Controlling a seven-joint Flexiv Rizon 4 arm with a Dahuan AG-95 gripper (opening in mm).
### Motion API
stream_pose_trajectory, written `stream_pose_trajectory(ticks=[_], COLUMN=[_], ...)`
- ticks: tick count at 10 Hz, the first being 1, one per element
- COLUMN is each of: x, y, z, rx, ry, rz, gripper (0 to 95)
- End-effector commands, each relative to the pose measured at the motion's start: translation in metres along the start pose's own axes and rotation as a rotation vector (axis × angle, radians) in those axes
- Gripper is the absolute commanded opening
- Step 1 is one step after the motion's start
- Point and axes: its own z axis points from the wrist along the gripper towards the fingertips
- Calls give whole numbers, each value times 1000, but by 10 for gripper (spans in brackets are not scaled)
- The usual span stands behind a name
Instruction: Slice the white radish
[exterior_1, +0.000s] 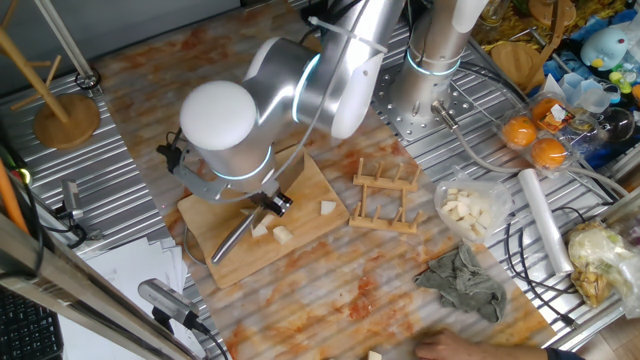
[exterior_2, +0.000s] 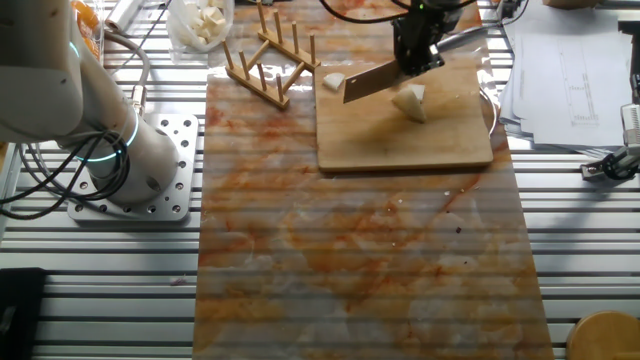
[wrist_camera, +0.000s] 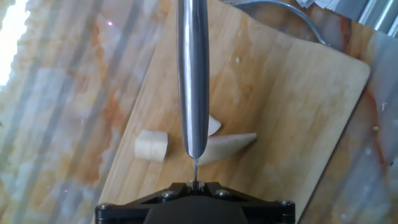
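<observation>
Wooden cutting board (exterior_2: 405, 140) lying near the table's far edge in the other fixed view, its long near edge bordering a wide stretch of stained, ribbed tabletop (exterior_2: 360, 260). Just off the board's left corner, a small wooden rack (exterior_2: 272, 62); off its right end, sheets of paper (exterior_2: 565, 70) over the metal slats. Beyond the rack, a clear bag of pale cubes (exterior_1: 472, 208), a grey rag (exterior_1: 462, 280) and a roll of film (exterior_1: 545, 220) — all well apart from the board.

Gripper (exterior_2: 418, 45) poised over the board, clenched on the handle of a knife (exterior_2: 380, 82), blade slanting down to the left. Fingertips themselves visible at the bottom of the hand view. Seen from the hand view, metal handle, running straight up the frame above the radish.

White radish (wrist_camera: 225, 147) on the board in pieces: a tapered wedge under and right of the handle, a short cream chunk (wrist_camera: 152, 145) just left of it, a sliver showing just right of the handle. Another piece (exterior_2: 333, 81) nearer the rack-side edge of the board — apart from the rest. Whether the blade touches the wedge, unclear.
</observation>
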Motion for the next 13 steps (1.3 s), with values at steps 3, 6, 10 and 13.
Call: stream_pose_trajectory(ticks=[3,6,10,13], x=[-11,-11,-11,-11], y=[7,7,7,7], z=[-1,-1,-1,-1], rx=[-1,-10,-5,-5], ry=[0,-3,1,0], rz=[-6,-8,64,90], gripper=[0,0,0,0])
